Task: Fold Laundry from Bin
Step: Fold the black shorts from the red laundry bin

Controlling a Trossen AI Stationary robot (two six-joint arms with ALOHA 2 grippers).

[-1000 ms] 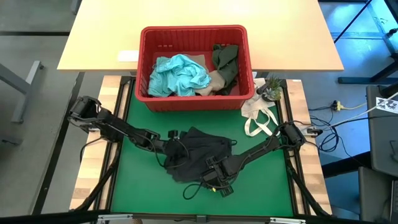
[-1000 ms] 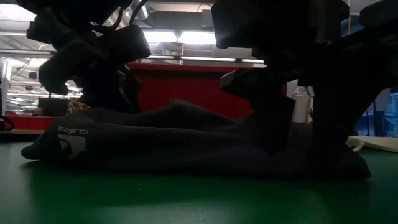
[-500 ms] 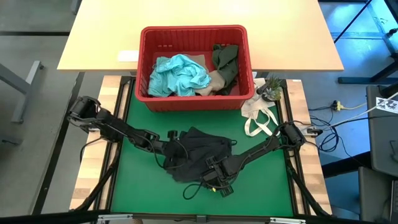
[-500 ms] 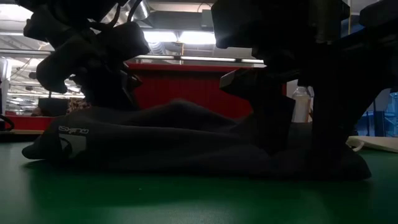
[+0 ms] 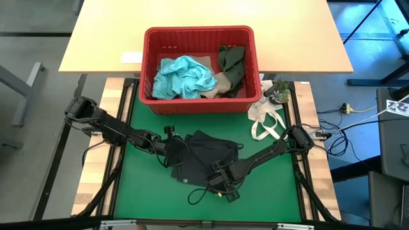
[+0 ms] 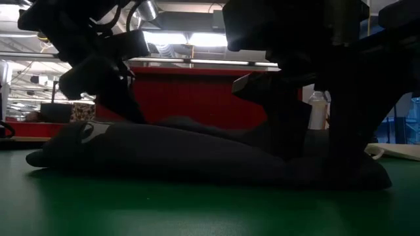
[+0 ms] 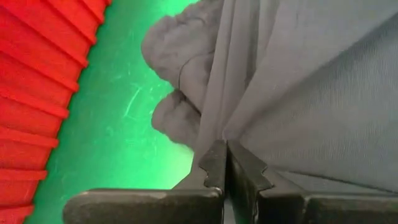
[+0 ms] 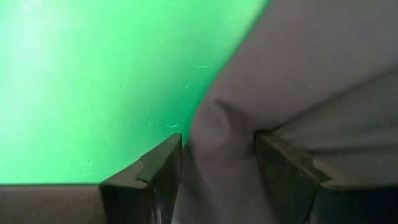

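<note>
A black garment (image 5: 203, 160) lies crumpled on the green mat (image 5: 144, 185) in front of the red bin (image 5: 199, 30). The bin holds teal (image 5: 185, 76), olive (image 5: 231, 62) and beige (image 5: 220, 83) laundry. My left gripper (image 7: 225, 163) is shut on the garment's left side (image 5: 174, 152). In the low view it slants down onto the cloth (image 6: 125, 105). My right gripper (image 8: 214, 165) stands open over the garment's near edge (image 5: 220, 182), pointing down, with a hump of cloth between its fingers. My left gripper pinches a fold of the black garment (image 7: 217, 134) at its left side between its two fingers. It comes slanting down from the table's left. Creases run taut from the fingertips into the cloth; the rest of the garment lies on the mat. My right gripper comes from above onto the garment's near edge. One fingertip (image 8: 280, 163) dents the cloth, with creases spreading from it. The other (image 8: 163, 168) stands at the cloth's border beside bare mat. The cloth (image 8: 217, 137) humps up between them and rests on the mat.
A white cloth bag with loop handles (image 5: 265, 118) and a small potted plant (image 5: 278, 91) sit at the mat's far right. The bin's ribbed wall (image 7: 37, 74) is close beside the left gripper. Bare mat shows to the left of the garment and along its near side.
My left gripper has gone toward the bin and a little up, tipping less steeply. It has drawn the garment's left part with it: the printed logo has rolled from the side of the heap onto its top. The right end has stayed under my right gripper.
</note>
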